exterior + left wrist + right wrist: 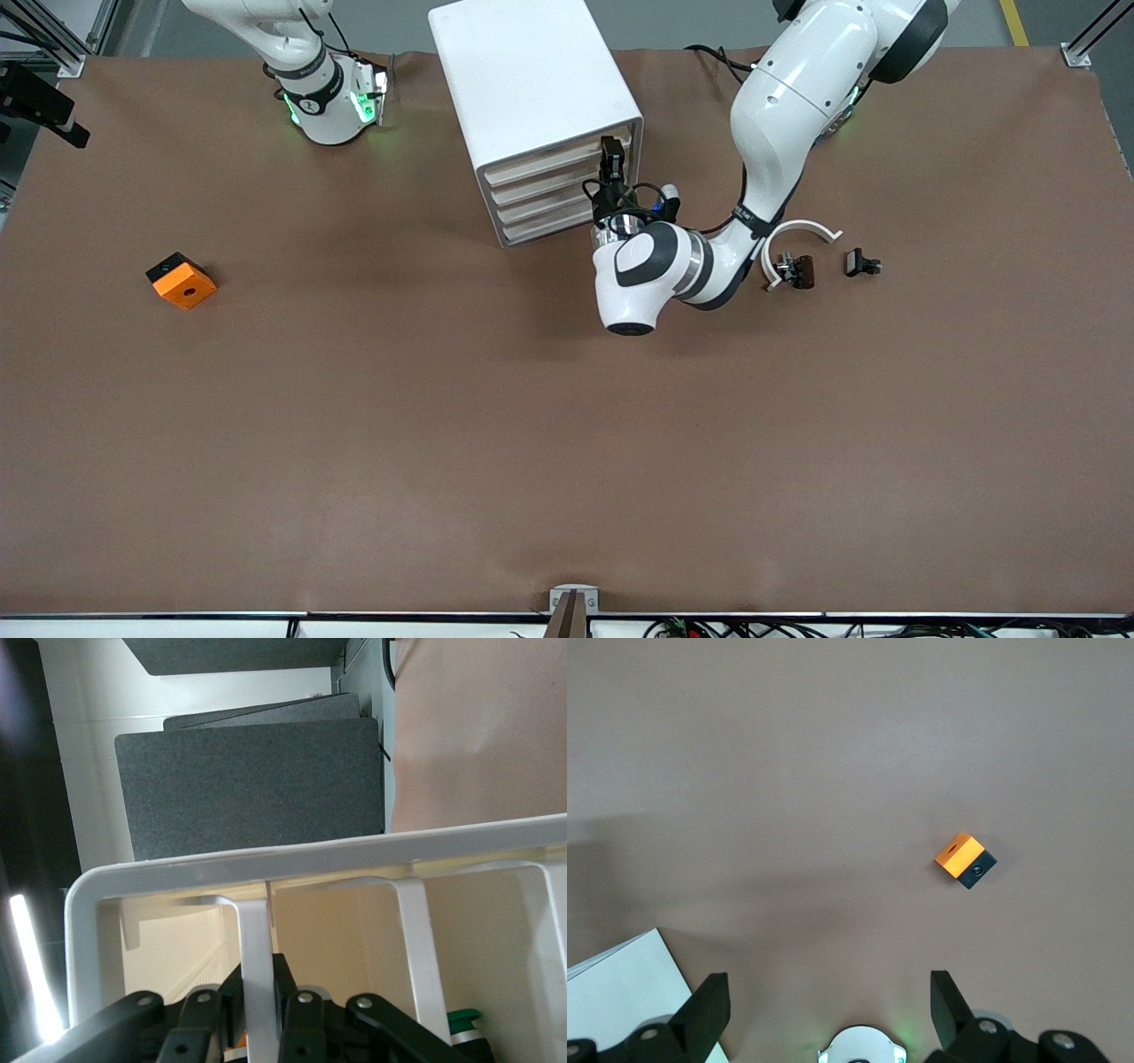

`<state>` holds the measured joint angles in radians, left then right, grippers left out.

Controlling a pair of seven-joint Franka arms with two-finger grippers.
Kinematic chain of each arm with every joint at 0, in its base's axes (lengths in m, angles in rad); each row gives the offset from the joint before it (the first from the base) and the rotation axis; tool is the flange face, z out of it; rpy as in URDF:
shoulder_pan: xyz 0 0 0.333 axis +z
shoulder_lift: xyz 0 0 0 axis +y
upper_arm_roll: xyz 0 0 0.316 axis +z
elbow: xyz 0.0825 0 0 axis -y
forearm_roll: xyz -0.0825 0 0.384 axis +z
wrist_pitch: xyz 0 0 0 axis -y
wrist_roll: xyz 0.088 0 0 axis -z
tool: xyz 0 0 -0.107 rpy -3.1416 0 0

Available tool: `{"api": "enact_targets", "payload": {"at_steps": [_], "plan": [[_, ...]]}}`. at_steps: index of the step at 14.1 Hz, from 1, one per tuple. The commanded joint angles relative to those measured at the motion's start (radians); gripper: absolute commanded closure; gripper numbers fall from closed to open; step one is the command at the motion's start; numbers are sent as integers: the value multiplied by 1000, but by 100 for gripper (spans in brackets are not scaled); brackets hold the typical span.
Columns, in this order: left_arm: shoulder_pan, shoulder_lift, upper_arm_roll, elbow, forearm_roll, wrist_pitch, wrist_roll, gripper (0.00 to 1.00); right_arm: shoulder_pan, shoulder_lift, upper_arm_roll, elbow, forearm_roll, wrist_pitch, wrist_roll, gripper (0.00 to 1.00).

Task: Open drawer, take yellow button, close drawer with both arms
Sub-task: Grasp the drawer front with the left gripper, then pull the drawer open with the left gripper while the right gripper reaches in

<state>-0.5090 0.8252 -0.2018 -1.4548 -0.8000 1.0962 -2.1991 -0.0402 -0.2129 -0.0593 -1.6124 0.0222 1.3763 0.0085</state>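
Note:
The white cabinet [532, 80] stands at the table's middle near the arms' bases, its four drawers all pushed in. My left gripper [611, 164] is at the front of the top drawer [549, 161], at the cabinet's corner toward the left arm's end. In the left wrist view my gripper [257, 983] is shut on a white strip [252, 930] at the edge of that drawer's cream front [177, 948]. The button is hidden. My right gripper [828, 992] is open and empty; that arm waits high over the table beside its base [328, 97].
An orange block with a hole [182, 281] lies toward the right arm's end and shows in the right wrist view [959, 853]. A white curved piece [802, 230] and two small black clip pieces [797, 268] [861, 263] lie toward the left arm's end.

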Motion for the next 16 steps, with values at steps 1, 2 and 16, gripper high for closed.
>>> {"api": "enact_targets", "payload": {"at_steps": [1, 2, 16], "plan": [[18, 2, 4, 11, -42, -24, -1, 99, 3, -2, 4, 17, -4, -3, 8, 0], [18, 2, 4, 13, -41, -24, -1, 98, 3, 0, 4, 19, -4, 1, 8, 0], [125, 5, 38, 40, -56, -7, -30, 92, 25, 274, 4, 69, 1, -3, -16, 0]]}}
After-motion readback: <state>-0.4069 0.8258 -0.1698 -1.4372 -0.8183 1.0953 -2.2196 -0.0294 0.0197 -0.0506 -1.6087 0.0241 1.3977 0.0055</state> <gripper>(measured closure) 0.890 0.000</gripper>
